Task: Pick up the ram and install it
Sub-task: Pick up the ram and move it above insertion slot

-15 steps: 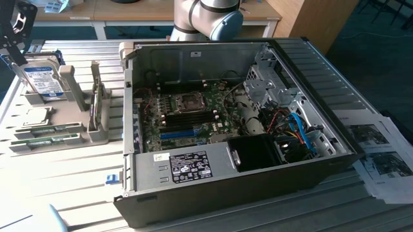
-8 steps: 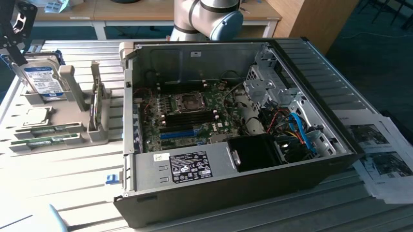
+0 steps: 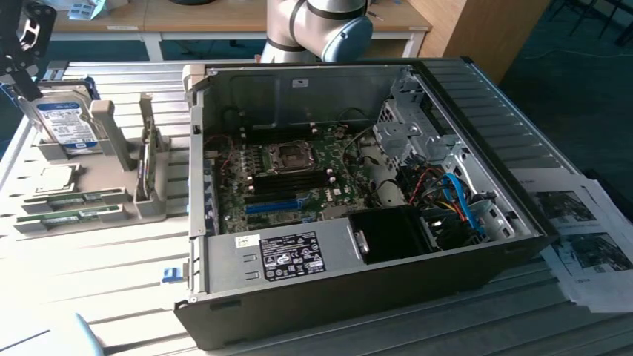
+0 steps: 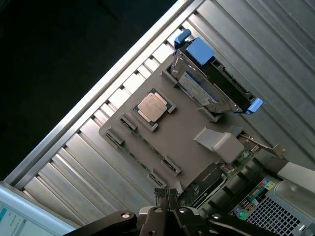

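Wrist view closed pincer (image 4: 167,193), exterior view racked ram (image 3: 71,216)

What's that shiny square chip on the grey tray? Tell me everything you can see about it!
The chip is a flat square with a shiny, metal-looking lid on a thin green board. It lies flat, lid up, in a shallow pocket of the grey tray. Nothing rests on it. The ram sticks lie in slots of the same tray beside it, and the hard drive stands upright nearby. The shut claw hangs apart from the chip, not touching it.
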Action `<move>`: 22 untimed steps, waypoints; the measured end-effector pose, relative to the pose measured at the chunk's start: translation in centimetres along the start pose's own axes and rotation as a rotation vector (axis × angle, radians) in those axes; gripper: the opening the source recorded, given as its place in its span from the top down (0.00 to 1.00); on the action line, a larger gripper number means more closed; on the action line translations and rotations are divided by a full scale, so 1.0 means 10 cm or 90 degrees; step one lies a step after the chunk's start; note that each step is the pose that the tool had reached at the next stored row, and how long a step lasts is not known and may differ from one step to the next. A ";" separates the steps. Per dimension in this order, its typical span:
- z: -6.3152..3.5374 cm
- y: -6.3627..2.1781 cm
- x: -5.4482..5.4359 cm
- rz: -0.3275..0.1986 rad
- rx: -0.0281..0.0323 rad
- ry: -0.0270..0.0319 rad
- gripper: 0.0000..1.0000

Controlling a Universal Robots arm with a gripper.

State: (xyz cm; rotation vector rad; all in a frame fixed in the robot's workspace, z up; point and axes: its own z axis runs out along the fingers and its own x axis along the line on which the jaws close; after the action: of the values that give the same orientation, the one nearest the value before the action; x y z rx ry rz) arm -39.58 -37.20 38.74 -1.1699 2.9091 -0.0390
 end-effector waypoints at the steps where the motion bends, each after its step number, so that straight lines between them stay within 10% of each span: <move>1: 0.001 0.000 0.00 -0.008 0.0001 -0.0003 0.90; 22: 0.001 -0.001 0.00 -0.155 0.0026 -0.0077 0.90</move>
State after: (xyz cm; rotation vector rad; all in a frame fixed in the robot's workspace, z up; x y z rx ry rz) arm -39.58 -37.21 38.74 -1.5102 2.7368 -0.0387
